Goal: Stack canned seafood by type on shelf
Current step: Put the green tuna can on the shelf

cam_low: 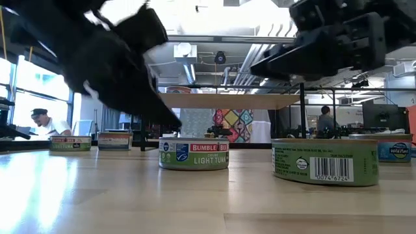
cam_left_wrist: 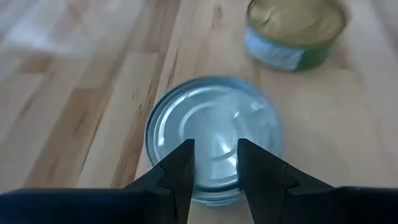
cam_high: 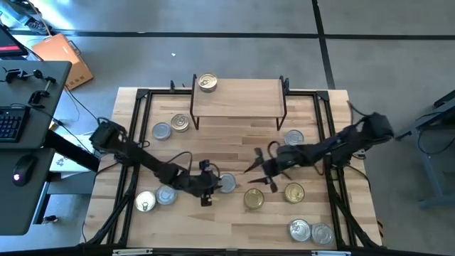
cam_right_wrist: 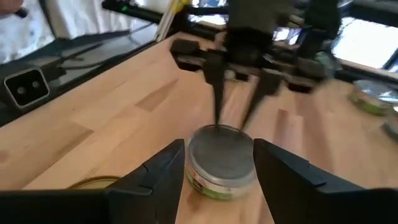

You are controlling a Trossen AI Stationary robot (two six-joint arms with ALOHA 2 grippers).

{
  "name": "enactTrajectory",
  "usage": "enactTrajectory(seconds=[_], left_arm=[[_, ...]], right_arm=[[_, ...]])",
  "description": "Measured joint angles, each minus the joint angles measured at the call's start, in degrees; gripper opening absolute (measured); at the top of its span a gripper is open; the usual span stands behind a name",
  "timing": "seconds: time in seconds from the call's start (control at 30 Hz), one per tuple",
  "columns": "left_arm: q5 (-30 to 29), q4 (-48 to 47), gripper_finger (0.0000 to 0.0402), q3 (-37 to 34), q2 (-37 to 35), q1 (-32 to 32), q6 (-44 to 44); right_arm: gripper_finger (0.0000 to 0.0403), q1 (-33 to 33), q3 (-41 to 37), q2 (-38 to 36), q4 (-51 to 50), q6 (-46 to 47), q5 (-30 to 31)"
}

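Observation:
The shelf [cam_high: 238, 96] stands at the table's far middle with one gold-lidded can [cam_high: 207, 83] on its left end. Several more cans of the canned seafood rest on their bases on the tabletop. My left gripper [cam_left_wrist: 216, 163] points down at a slant, close over the lid of a silver-lidded can [cam_high: 227, 183] labelled light tuna [cam_low: 194, 153]. It is open by a narrow gap with nothing between the fingers. My right gripper [cam_right_wrist: 221, 155] is open and faces the same can [cam_right_wrist: 221, 163] from the table's right, above table level and apart from it [cam_high: 257, 168]. My left gripper's fingertips [cam_left_wrist: 186, 163] stand close over the silver lid [cam_left_wrist: 214, 124], pointing down at a slant from the table's left. Whether they touch the lid, I cannot tell.
A green can with a gold lid [cam_high: 254, 198] sits just near-right of the silver one, another [cam_high: 294, 192] beside it. Pairs of cans lie at the near left [cam_high: 155, 198], near right [cam_high: 311, 231] and far left [cam_high: 171, 126]. One can [cam_high: 293, 137] sits right of the shelf.

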Motion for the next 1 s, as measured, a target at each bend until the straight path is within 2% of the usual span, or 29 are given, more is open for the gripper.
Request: enactTrajectory(seconds=[0.17, 0.37, 0.57, 0.73, 0.87, 1.0], left_arm=[[-0.1, -0.1, 0.0113, 0.2, 1.2, 3.7, 4.1], [0.0, -5.4, 0.0113, -0.1, -4.3, 7.4, 12.5], [-0.4, -15.8, 0.0113, 0.0, -11.9, 8.0, 12.3], [-1.9, -18.0, 0.0113, 0.0, -13.3, 6.1, 10.0], [-3.6, -17.6, 0.0113, 0.0, -12.3, 4.5, 8.0], [-6.0, -16.7, 0.0113, 0.0, -10.7, 3.3, 5.8]], right_arm=[[0.0185, 0.1, 5.8, 6.6, -4.1, -0.1, -0.2], [0.0185, -0.2, 11.0, 14.1, -4.8, -2.4, 2.2], [0.0196, -0.7, 18.1, 20.1, -8.9, -10.5, 3.2], [0.02, -0.8, 22.0, 23.3, -14.0, -16.1, 4.1], [0.0181, -0.8, 22.9, 24.4, -15.2, -17.7, 6.4], [0.0132, -0.8, 22.8, 25.0, -15.7, -16.8, 8.9]])
